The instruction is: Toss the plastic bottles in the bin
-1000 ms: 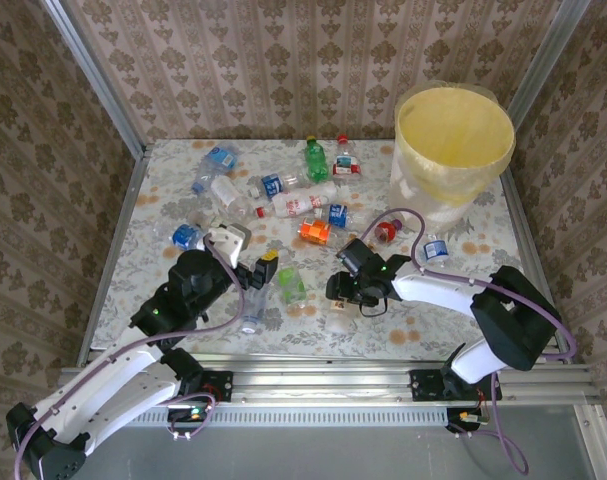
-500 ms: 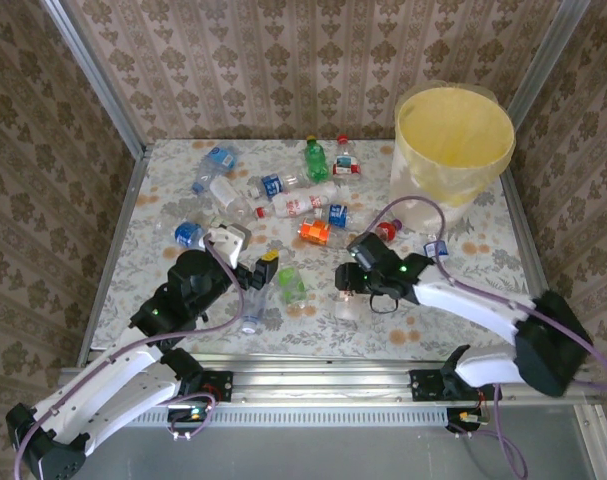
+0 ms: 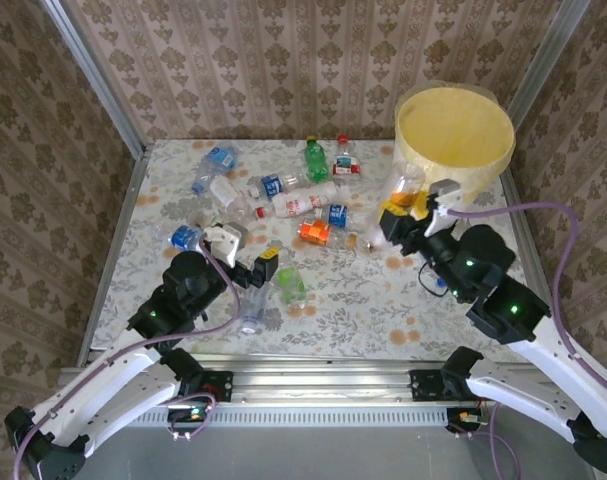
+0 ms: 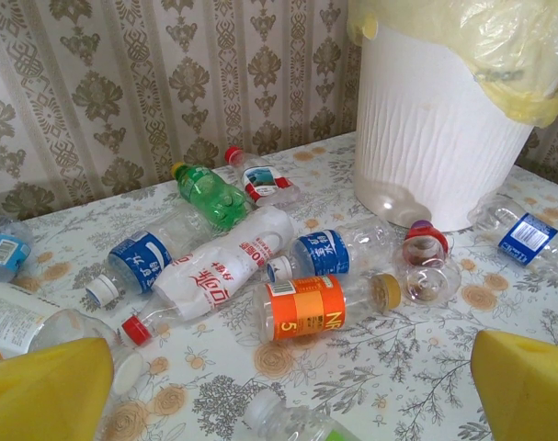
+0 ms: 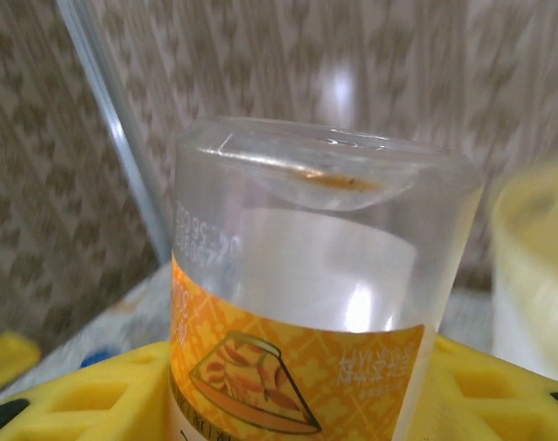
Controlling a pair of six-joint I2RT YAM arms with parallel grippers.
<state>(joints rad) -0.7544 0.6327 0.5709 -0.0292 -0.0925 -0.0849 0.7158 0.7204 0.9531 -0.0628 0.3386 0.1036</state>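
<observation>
Yellow-padded and spread wide, the left gripper [image 3: 248, 252] is poised over scattered small clear plastic bottles [image 3: 298, 205], while a clear orange-labelled bottle [image 3: 405, 188] is pinched upside down by the right gripper [image 3: 407, 214] just beside the white, yellow-lined cylindrical bin [image 3: 486, 166].

- Orange-label bottle [image 4: 304, 308], centre of the left wrist view: a "5", then large letters "NR".
- White-wrapped bottle [image 4: 225, 268], left of centre: red Chinese characters along the wrap, too small to read.
- Left blue-label bottle [image 4: 142, 260], middle blue-label bottle [image 4: 323, 253], right blue-label bottle [image 4: 529, 232]: white print, illegible.
- Orange-patterned bottle [image 5: 306, 303], right wrist view: a stamped digit code on the clear wall at upper left and small label text at lower right, both reversed and unreadable.
</observation>
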